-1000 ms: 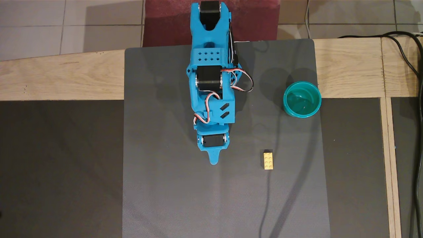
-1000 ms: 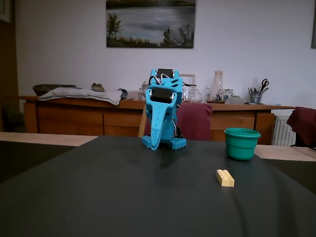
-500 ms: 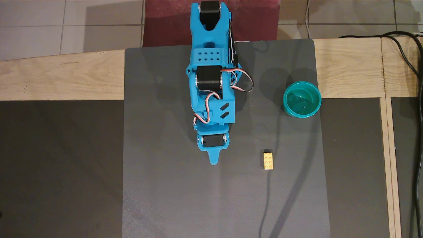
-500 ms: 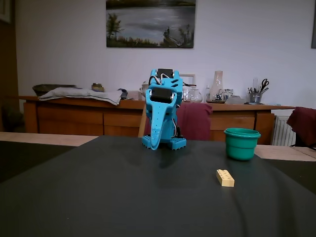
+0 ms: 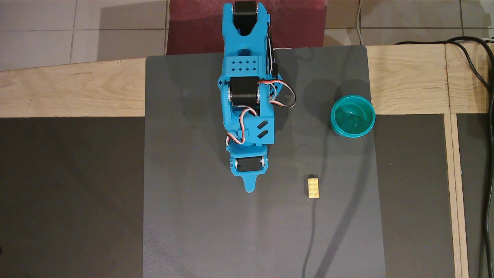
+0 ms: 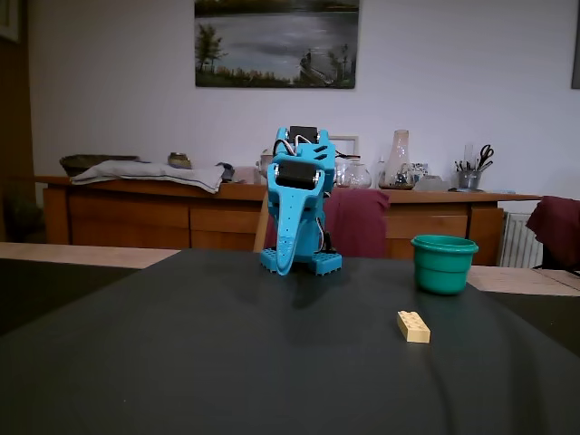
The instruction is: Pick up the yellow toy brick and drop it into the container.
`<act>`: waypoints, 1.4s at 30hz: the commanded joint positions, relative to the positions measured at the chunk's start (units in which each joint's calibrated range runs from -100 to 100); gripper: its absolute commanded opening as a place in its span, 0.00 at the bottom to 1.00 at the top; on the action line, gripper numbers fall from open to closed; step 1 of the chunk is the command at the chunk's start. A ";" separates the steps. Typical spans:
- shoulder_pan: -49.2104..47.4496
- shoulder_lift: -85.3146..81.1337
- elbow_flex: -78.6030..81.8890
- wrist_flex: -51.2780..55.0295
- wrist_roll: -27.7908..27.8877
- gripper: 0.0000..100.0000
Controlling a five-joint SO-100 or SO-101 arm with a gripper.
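Note:
The yellow toy brick lies flat on the grey mat, studs up, also seen low in the fixed view. The container, a teal-green cup, stands upright at the mat's right edge in the top view, empty inside; the fixed view shows it behind and right of the brick. My blue arm is folded over the mat's middle. Its gripper slants down toward the mat with its jaws together, well left of the brick in both views. In the fixed view the gripper tapers to a single tip, holding nothing.
A grey mat covers the wooden table. Black cables run along the right edge of the top view. A thin cable shadow crosses the mat below the brick. A sideboard with bottles stands behind.

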 commanded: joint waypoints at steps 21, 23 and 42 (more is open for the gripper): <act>-10.86 21.24 -36.45 0.84 -0.02 0.00; -12.18 31.95 -44.49 3.15 0.13 0.00; -22.47 74.86 -66.78 16.04 21.51 0.00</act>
